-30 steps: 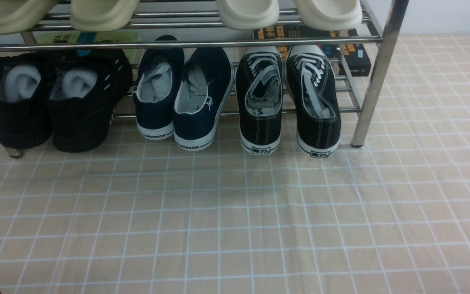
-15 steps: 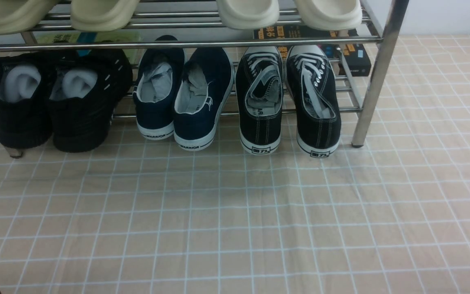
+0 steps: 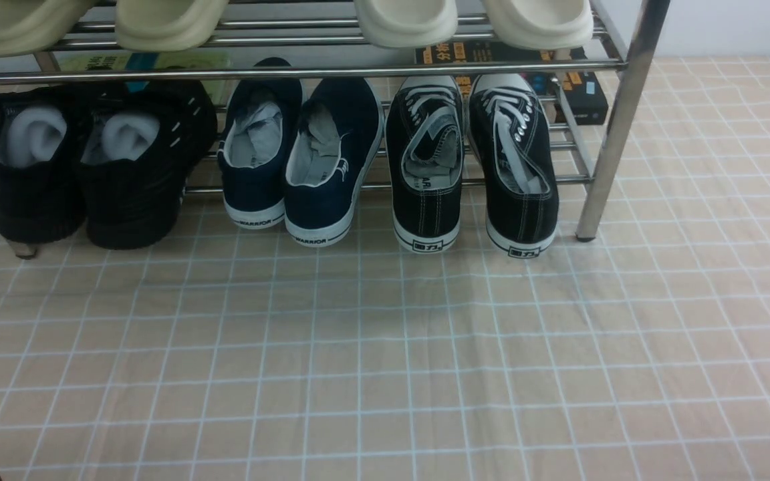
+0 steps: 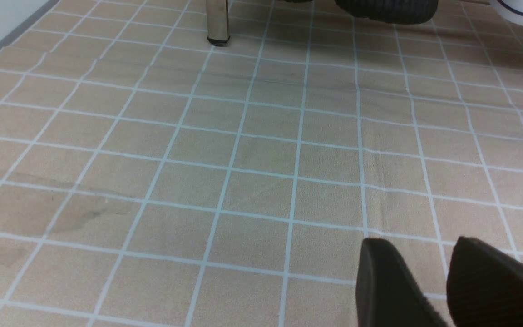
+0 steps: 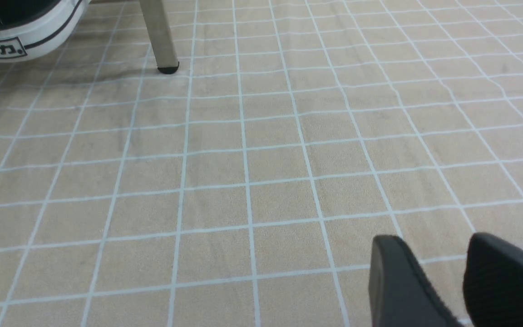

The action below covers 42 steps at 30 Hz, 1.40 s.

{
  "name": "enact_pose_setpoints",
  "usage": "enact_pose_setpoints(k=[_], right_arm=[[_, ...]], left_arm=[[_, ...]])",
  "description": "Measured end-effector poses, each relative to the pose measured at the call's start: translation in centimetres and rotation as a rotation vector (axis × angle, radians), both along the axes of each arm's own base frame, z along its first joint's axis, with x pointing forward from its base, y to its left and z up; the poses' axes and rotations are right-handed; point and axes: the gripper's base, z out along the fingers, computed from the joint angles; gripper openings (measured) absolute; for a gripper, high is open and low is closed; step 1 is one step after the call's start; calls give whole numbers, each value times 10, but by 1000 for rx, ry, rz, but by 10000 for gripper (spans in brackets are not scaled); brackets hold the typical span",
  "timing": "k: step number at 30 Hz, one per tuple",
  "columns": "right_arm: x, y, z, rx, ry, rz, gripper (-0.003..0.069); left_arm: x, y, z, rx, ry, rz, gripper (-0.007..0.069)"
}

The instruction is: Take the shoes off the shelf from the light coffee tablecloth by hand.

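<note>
The black canvas shoes stand as a pair, left one (image 3: 425,167) and right one (image 3: 515,167), heels toward me, at the right end of the chrome shelf's (image 3: 615,120) bottom tier. The shelf stands on the light coffee tablecloth (image 3: 385,361). One white heel shows in the right wrist view (image 5: 16,32) beside a shelf post (image 5: 159,36). My left gripper (image 4: 425,243) and right gripper (image 5: 434,238) hover low over bare cloth, well short of the shelf. Each has its jaws a little apart and empty. Only the tip of the left gripper shows in the front view.
Navy WARRIOR slip-ons (image 3: 298,160) and all-black knit sneakers (image 3: 91,167) share the bottom tier to the left. Cream slippers (image 3: 472,20) sit on the upper tier. Books (image 3: 579,87) lie behind the shelf. A shelf post (image 4: 217,20) stands ahead of the left gripper.
</note>
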Motion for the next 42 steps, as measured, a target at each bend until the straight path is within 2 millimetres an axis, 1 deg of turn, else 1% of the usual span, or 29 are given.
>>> enact_pose_setpoints(k=[2,4,5,6,9,10,12,16,18,20,22,23,24,25,26,27,28,29,30,31,32,33,34,35,36,37,39,40,42], right_arm=[[0,1,1,43,-10,-3,240],[1,3,2,173,-25,-13,240],[1,6,2,287,-37,-22,240],[2,8,3,449,-49,-35,240],[2,12,5,688,-67,-52,240],[2,12,5,705,-68,-54,240],[2,14,7,809,-78,-58,240],[2,16,9,914,-78,-55,240],[3,15,11,933,-104,-55,239],[4,13,14,913,-149,-56,230],[3,8,38,774,-303,-35,176],[3,7,40,774,-314,-35,170],[2,5,61,687,-387,-21,123],[2,4,80,608,-426,-9,73],[4,4,95,527,-433,1,31],[5,5,106,474,-437,14,6],[9,6,119,406,-413,33,-8],[20,10,132,304,-326,69,-11],[19,10,134,300,-323,76,-11],[33,14,141,219,-209,121,-8],[43,17,148,182,-119,161,-3],[54,20,148,165,3,205,-1],[56,21,148,165,26,212,-1],[79,25,146,178,221,261,0],[86,27,147,188,291,283,0],[101,29,145,209,411,313,0],[126,34,140,245,579,375,0],[135,38,138,249,630,421,0],[155,50,135,249,716,566,0]], left_arm=[[0,0,0,0,0,0,240],[0,0,0,0,0,0,240],[0,0,0,0,0,0,240],[0,0,0,0,0,0,240],[0,0,0,0,0,0,240],[0,0,0,0,0,0,240],[0,0,0,-1,0,0,240],[0,0,0,-1,0,0,240],[0,0,0,-1,0,0,240],[0,0,0,-1,0,0,240],[0,0,0,-1,0,0,240],[0,0,0,-1,0,0,240],[0,0,0,-1,0,0,240],[0,0,0,-1,0,0,240],[0,0,0,-1,0,0,240],[0,0,0,-1,0,0,240],[0,0,0,-1,0,0,240],[0,0,0,-1,0,0,240],[0,0,0,-1,0,0,240],[0,0,0,-1,0,0,240],[0,0,0,-1,0,0,240],[0,0,0,-1,0,0,240],[0,0,0,-1,0,0,240],[0,0,0,-1,0,0,240],[0,0,0,-1,0,0,240],[0,0,0,-1,0,0,240],[0,0,0,0,0,0,240],[0,0,0,0,0,0,240],[0,0,0,0,0,0,240]])
